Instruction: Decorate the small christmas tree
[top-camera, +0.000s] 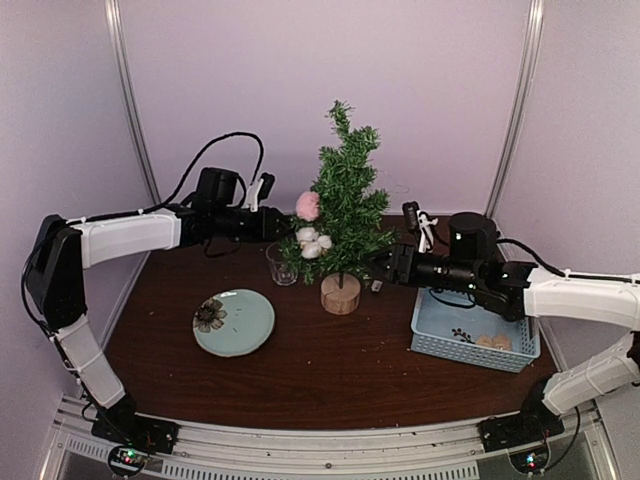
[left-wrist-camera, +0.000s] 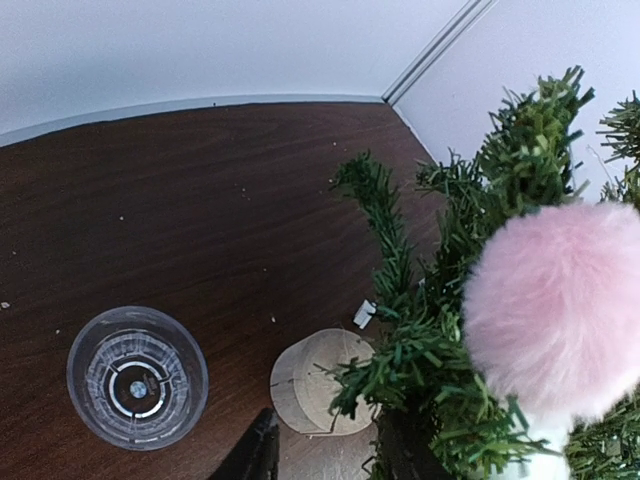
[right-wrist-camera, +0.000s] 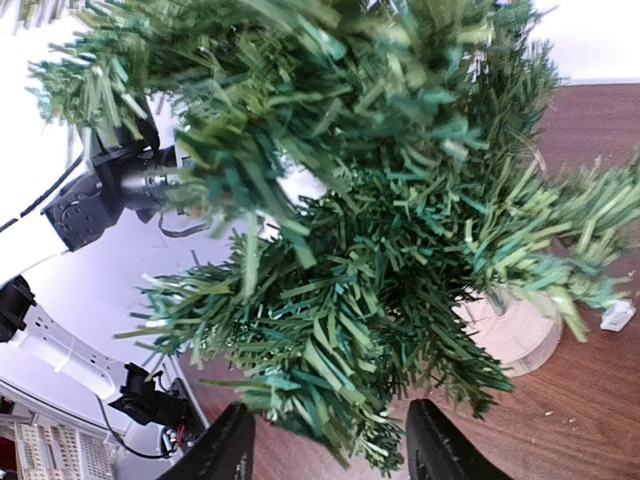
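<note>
Toppling of the small christmas tree (top-camera: 343, 215), stood on the desk (top-camera: 330, 375) nearer its far edge, is risked if branches are snagged by the right gripper (right-wrist-camera: 330, 440), parted and empty, or the left gripper (top-camera: 281, 224), partly open.

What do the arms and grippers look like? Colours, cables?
The left arm and right arm have white link shells and black joints. The left gripper and right gripper are black. A black cable loops above the left arm. Small coloured lights glow at both bases.
</note>
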